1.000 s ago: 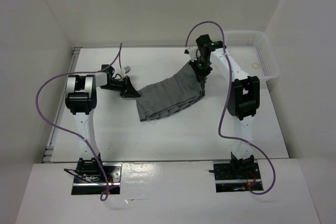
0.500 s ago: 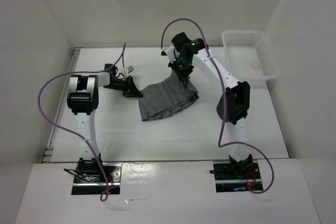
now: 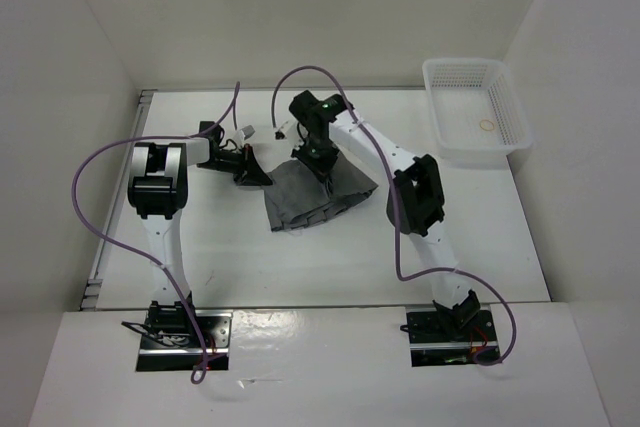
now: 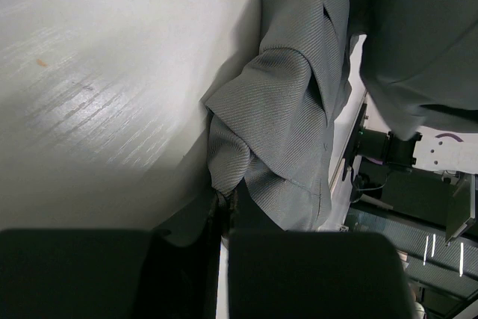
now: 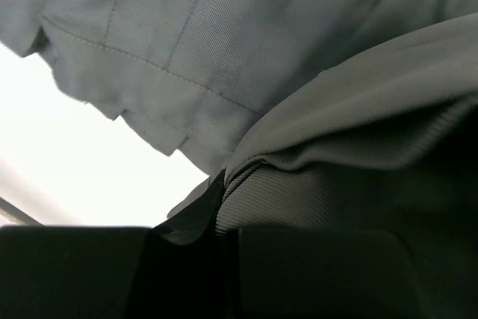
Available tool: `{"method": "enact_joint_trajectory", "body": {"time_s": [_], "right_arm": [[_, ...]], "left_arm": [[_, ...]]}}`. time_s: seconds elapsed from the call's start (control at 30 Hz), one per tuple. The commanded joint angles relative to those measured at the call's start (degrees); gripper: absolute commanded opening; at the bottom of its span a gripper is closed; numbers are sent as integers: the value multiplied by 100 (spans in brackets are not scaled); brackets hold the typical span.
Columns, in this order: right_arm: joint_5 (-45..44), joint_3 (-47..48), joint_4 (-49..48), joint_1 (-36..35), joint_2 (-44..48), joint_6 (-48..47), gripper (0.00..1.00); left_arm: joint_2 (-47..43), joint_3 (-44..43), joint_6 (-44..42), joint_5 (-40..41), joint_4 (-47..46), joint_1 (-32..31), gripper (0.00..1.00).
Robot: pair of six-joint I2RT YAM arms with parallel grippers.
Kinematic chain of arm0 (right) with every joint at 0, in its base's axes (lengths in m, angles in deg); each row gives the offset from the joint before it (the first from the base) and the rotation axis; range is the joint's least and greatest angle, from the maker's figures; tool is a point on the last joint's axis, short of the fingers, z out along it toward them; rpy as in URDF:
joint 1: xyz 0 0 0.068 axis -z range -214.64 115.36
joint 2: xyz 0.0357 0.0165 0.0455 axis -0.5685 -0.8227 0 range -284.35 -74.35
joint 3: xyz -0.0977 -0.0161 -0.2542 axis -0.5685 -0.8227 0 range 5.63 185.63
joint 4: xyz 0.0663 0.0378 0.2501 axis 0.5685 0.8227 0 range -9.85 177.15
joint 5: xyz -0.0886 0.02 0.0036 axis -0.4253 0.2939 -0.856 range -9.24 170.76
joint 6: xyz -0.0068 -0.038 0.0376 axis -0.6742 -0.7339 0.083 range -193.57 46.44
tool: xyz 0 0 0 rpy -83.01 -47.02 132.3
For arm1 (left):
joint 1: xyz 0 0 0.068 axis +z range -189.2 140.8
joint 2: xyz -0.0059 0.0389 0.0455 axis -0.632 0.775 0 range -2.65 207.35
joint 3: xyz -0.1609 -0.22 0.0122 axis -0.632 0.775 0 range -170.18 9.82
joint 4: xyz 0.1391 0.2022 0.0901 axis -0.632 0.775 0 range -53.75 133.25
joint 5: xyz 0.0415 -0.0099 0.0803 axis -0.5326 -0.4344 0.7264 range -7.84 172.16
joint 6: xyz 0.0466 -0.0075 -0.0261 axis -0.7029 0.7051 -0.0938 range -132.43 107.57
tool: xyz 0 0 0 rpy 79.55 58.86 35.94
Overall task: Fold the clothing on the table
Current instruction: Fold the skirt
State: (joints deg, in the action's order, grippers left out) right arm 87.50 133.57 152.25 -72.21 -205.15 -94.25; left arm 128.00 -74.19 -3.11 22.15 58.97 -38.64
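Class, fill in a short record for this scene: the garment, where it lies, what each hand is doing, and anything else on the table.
garment: grey pleated skirt, partly folded over itself
location: middle of the white table
left hand: shut on the skirt's left edge
right hand: shut on a fold, held above the rest
other: white mesh basket, far right corner

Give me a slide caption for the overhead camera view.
Left hand and right hand shut on the bunched grey skirt on the table; mesh basket far right.
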Motion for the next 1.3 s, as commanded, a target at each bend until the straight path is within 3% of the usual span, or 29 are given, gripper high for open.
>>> {"method": "enact_joint_trajectory", "body": {"time_s": [0.0,0.53,1.27], "right_arm": [[-103,231,147,-137,-155,91,4],[-50,416,208,-849,-490,38,4],[-156,1189,208,-849,-991,478,6]], "left_arm": [[-4,139,-264,824,-66,-65,0],[-4,139,-264,824,-13,-65,0],[-57,192,-317,824,39,-65,0]]}}
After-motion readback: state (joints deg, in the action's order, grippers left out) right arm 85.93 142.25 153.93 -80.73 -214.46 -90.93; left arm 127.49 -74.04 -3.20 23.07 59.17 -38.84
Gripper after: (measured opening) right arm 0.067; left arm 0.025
